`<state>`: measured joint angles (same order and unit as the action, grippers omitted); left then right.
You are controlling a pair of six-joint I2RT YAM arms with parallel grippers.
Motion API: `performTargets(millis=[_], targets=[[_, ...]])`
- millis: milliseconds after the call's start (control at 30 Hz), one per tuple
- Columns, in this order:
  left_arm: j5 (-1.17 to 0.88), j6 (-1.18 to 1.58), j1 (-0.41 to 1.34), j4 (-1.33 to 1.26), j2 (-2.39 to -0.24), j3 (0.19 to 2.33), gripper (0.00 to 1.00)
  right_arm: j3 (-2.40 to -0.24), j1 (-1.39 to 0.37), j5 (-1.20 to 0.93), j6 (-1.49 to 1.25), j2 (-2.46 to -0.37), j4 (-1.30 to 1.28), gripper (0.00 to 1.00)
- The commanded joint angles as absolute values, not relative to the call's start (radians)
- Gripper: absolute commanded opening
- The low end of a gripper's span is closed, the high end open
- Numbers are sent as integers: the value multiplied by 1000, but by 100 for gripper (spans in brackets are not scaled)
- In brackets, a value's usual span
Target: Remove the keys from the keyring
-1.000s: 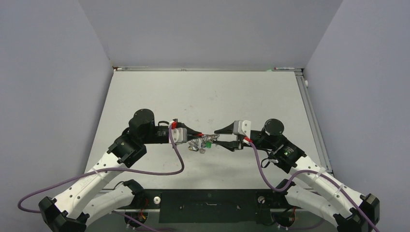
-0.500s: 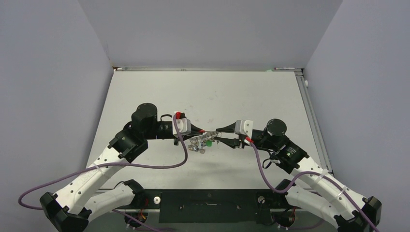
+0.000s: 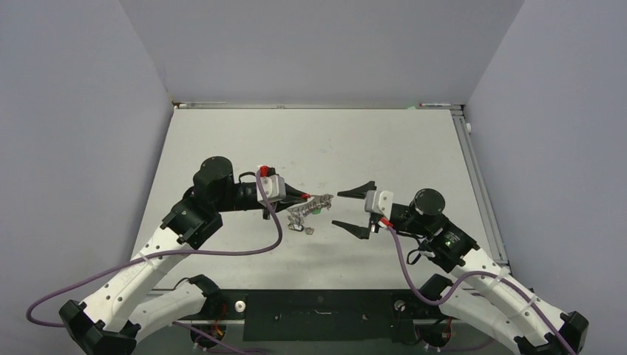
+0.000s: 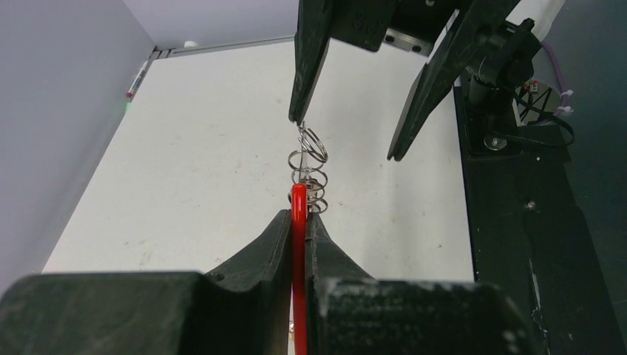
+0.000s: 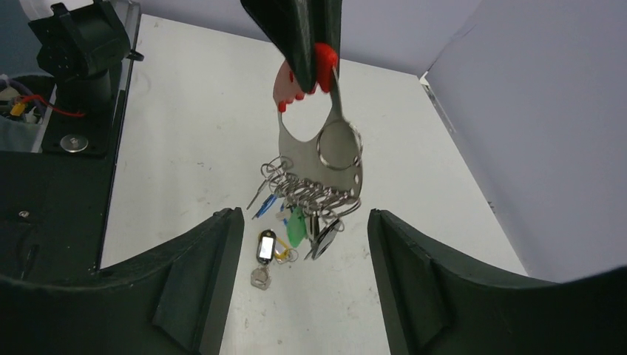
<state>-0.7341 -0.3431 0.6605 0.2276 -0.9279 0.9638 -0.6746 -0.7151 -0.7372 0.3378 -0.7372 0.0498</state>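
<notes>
My left gripper is shut on the red crescent of the keyring and holds it above the table; the red edge shows between its fingertips in the left wrist view. The grey strip hangs below with several wire rings and keys, among them a green tag and a blue one. A black tag with a silver key seems to lie on the table under the bunch. My right gripper is open and empty, just right of the bunch.
The white table is walled by grey panels on the left, back and right. A black base plate runs along the near edge between the arm bases. The right gripper's fingers hang in front of the left wrist camera.
My right gripper has opened, let go of the keyring end and drawn back slightly to the right. My left gripper still holds the red piece and has shifted slightly left.
</notes>
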Motion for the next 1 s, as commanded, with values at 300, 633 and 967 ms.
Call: performTargets(millis=[300, 633, 967], targets=[[-859, -254, 650, 90, -890, 998, 0, -566, -719, -689, 304, -768, 206, 64], [-868, -240, 650, 76, -884, 990, 0, -558, -720, -710, 248, -817, 302, 52], [-878, -179, 592, 31, -882, 971, 0, -569, -720, -716, 269, -799, 261, 24]])
